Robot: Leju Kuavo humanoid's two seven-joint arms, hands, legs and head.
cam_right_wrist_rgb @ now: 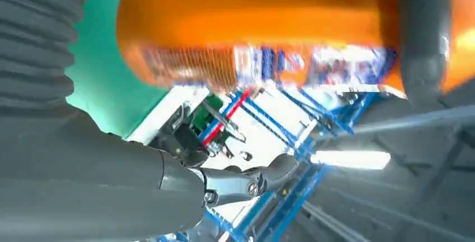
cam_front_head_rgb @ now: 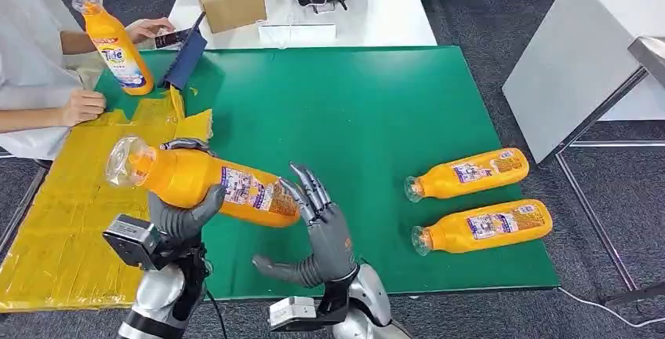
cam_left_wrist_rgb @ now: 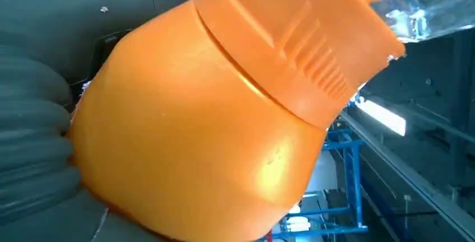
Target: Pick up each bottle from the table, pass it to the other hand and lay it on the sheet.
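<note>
Orange plastic detergent bottle with clear cap (cam_front_head_rgb: 200, 184) held level above the seam between green mat (cam_front_head_rgb: 368, 111) and crinkled yellow sheet (cam_front_head_rgb: 63, 198). Gripped near the neck by left hand (cam_front_head_rgb: 182, 215), fingers wrapped round, cap end toward the sheet — likely set for laying down. Right hand (cam_front_head_rgb: 321, 225) at the base end, fingers spread, thumb apart; touching or just clear, cannot tell. Two more orange bottles (cam_front_head_rgb: 470, 173) lying on the mat, close together.
</note>
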